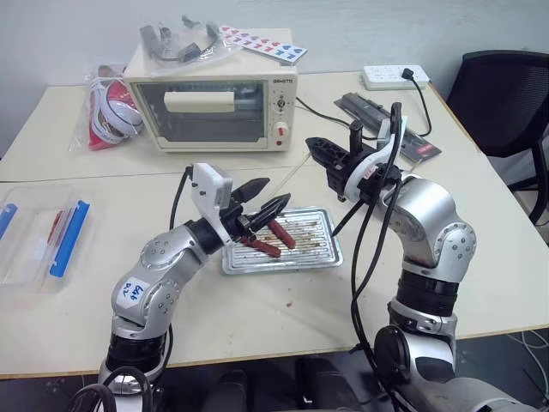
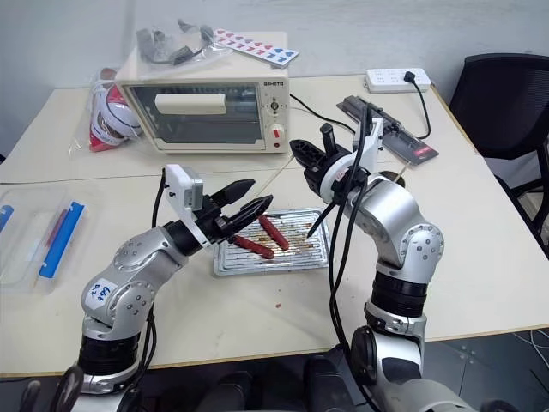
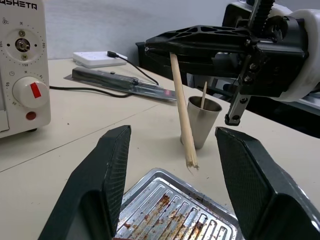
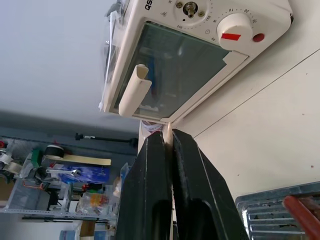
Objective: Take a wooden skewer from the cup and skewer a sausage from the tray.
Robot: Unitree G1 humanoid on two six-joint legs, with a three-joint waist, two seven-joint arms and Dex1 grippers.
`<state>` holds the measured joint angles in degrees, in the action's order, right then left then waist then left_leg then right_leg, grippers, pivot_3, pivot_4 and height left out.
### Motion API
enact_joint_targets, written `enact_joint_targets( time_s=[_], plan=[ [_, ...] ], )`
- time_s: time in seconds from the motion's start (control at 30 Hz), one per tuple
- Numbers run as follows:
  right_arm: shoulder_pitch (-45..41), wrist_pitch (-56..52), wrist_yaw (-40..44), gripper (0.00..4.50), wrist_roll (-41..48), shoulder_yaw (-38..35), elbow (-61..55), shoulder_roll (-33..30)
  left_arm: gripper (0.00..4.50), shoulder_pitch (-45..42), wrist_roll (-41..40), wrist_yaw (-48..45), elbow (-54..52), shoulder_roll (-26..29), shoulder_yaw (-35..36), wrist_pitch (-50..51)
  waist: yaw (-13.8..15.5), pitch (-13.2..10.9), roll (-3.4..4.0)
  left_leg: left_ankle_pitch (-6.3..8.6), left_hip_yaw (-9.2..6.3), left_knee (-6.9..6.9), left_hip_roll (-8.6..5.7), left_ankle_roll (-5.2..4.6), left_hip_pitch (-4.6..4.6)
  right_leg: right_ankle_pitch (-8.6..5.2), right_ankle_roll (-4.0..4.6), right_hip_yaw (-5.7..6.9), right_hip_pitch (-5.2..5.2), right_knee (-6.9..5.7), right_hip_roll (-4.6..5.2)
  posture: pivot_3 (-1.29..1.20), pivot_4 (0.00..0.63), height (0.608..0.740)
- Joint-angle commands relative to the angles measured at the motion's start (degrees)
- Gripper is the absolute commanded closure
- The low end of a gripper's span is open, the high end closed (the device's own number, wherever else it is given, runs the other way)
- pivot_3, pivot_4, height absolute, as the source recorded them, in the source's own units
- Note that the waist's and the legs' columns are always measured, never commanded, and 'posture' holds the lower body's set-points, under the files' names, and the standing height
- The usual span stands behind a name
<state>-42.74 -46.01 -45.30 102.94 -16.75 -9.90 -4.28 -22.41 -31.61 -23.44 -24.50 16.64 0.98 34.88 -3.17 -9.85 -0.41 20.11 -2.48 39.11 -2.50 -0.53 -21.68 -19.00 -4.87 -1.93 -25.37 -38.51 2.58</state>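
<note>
**Skewer clamped above the tray, left jaws spread over the sausages**

Nearest the camera, the left gripper (image 1: 262,204) reaches in from the near left and hangs over the left end of the tray (image 1: 324,255), its two black fingers spread apart and grasping nothing. Just below and beside them lie two reddish-brown sausages: one sausage (image 1: 261,247) at the tray's near left edge, the other sausage (image 1: 281,233) a little farther in, angled across the ribbed, grease-stained bottom.

The right gripper (image 3: 150,48) is held higher, beyond the tray's far side, pointing toward the left. Its fingers are pressed together on the wooden skewer (image 3: 183,116), which slants down from the fingertips with its rough lower end hanging in the air above the tray's far edge, touching nothing.

The cup (image 3: 202,121) stands on the table beyond the tray, behind the right gripper, with another stick poking out of it.

A cream toaster oven (image 1: 214,107) sits at the far side of the table, left of centre. A clear plastic box (image 1: 34,232) lies at the left edge.
</note>
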Motion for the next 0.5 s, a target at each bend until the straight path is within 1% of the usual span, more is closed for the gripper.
enact_joint_targets(
  time_s=[0.03, 0.2, 0.3, 0.47, 0.5],
  plan=[
    [0.03, 2.0, 1.03, 4.5, 2.36, 1.52, -1.16, -1.17, 1.66, -1.68, 0.62, -0.3, 0.07, -0.7, -0.61, -1.84, 0.04, 0.0, 0.0, 0.0, 0.0, 0.01, 0.0, 0.0, -0.01, 0.0, 0.0, 0.0, 0.0, 0.0, 0.0, 0.0, 0.15, 0.74],
    [0.14, 3.81, 1.37, 4.5, 2.91, 3.16, -1.29, -1.95, 1.66, -2.35, 1.06, -0.03, 0.78, -1.89, -1.37, -2.46, 0.05, 0.0, 0.0, 0.0, 0.0, 0.01, 0.0, -0.01, -0.04, 0.0, 0.0, 0.0, 0.0, 0.07, 0.0, 0.0, 0.15, 0.74],
    [0.07, 4.75, 1.58, 4.5, 3.05, 3.98, -1.31, -2.29, 2.15, -2.32, 1.32, 0.61, 0.81, -2.83, -1.68, -2.86, 0.06, 0.0, 0.0, 0.0, 0.0, 0.01, 0.01, -0.01, -0.05, 0.0, 0.0, 0.01, 0.0, 0.09, 0.0, 0.0, 0.15, 0.74],
    [-0.04, 5.96, 1.92, 4.5, 3.2, 4.81, -1.4, -2.66, 3.37, -2.11, 1.98, 1.65, 0.64, -3.69, -1.7, -3.06, 0.07, 0.0, 0.0, -0.01, 0.0, 0.02, 0.03, -0.01, -0.06, 0.0, 0.0, 0.01, 0.0, 0.11, -0.01, 0.0, 0.15, 0.74],
    [-0.04, 6.16, 1.94, 4.5, 3.26, 4.94, -1.41, -2.73, 3.53, -2.09, 2.09, 1.91, 0.56, -3.8, -1.68, -3.07, 0.07, 0.0, 0.0, -0.01, 0.01, 0.02, 0.03, -0.01, -0.07, 0.0, 0.0, 0.01, 0.0, 0.11, -0.01, 0.0, 0.15, 0.74]
  ],
)
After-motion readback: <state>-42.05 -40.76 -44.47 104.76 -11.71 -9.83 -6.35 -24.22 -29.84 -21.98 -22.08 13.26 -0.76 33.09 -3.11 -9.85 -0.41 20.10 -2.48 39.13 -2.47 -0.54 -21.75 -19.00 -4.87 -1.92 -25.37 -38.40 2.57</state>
